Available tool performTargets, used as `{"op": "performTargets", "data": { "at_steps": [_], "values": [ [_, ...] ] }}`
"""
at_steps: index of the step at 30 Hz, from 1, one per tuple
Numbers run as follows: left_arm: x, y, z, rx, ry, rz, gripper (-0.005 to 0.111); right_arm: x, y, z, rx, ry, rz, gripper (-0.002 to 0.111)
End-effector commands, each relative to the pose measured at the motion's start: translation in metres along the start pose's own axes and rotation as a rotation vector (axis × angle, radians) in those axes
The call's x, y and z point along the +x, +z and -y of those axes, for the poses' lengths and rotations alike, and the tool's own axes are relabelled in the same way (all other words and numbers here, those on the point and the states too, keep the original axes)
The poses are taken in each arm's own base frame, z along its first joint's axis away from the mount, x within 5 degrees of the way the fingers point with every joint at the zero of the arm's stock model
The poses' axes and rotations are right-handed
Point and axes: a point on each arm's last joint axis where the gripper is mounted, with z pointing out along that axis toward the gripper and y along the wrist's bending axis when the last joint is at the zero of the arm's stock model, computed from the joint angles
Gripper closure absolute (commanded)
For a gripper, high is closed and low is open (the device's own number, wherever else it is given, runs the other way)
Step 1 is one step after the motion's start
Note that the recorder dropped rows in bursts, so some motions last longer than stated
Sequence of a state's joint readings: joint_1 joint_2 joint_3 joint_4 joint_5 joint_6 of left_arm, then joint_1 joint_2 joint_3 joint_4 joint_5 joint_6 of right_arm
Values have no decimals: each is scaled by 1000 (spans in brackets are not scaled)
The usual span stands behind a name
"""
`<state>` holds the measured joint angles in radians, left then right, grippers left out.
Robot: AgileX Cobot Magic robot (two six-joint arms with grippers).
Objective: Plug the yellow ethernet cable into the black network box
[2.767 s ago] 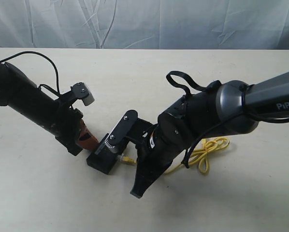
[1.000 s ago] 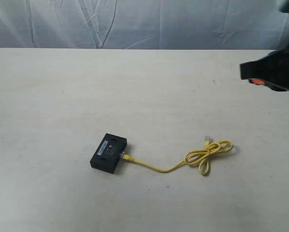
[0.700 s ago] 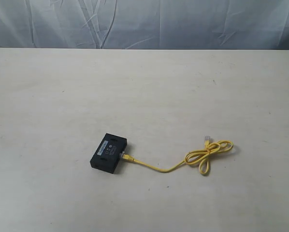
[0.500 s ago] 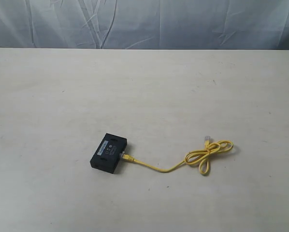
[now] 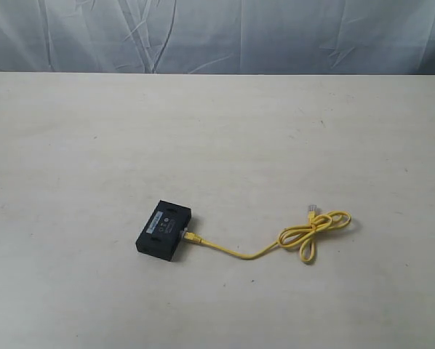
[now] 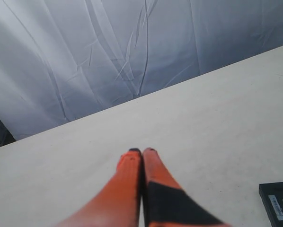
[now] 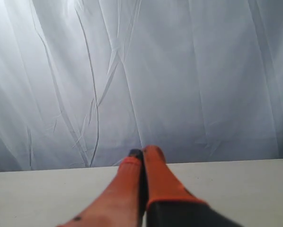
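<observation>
The task is judged nearly or fully done. On the tabletop (image 5: pixel 217 131), one plug of the yellow ethernet cable (image 5: pixel 307 234) is seen at the side of the black network box (image 5: pixel 164 230), apparently seated. One box, one cable and two plugs are counted. The left hand (image 6: pixel 142 152) and right hand (image 7: pixel 142 152) are pressed together, empty and well apart from both.

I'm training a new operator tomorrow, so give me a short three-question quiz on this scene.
1. True or false: one end of the yellow cable meets the side of the black box.
2. Where does the cable's knotted loop lie? A) on the box B) on the table, apart from the box C) in a gripper
3. Are the left gripper and right gripper open or shut?
Key: 1 true; 2 B; 3 both shut, holding nothing.
</observation>
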<state>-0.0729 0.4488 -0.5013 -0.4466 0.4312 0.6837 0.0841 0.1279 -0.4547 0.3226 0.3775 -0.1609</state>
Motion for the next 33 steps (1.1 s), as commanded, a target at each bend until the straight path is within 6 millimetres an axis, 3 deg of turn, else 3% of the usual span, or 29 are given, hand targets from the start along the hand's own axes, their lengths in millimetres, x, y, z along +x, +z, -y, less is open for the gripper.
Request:
{"op": "performTargets", "data": {
  "at_steps": [1, 5, 15, 33],
  "values": [
    [1, 0, 0, -7, 0, 2, 107, 1, 0, 2, 20, -30, 4, 108],
    [1, 0, 0, -7, 0, 2, 107, 5, 0, 6, 61, -127, -49, 108],
    [1, 0, 0, -7, 0, 2, 107, 17, 1, 12, 111, -163, -118, 108],
    [1, 0, 0, -7, 2, 2, 107, 124, 6, 30, 150, -111, -305, 108]
  ]
}}
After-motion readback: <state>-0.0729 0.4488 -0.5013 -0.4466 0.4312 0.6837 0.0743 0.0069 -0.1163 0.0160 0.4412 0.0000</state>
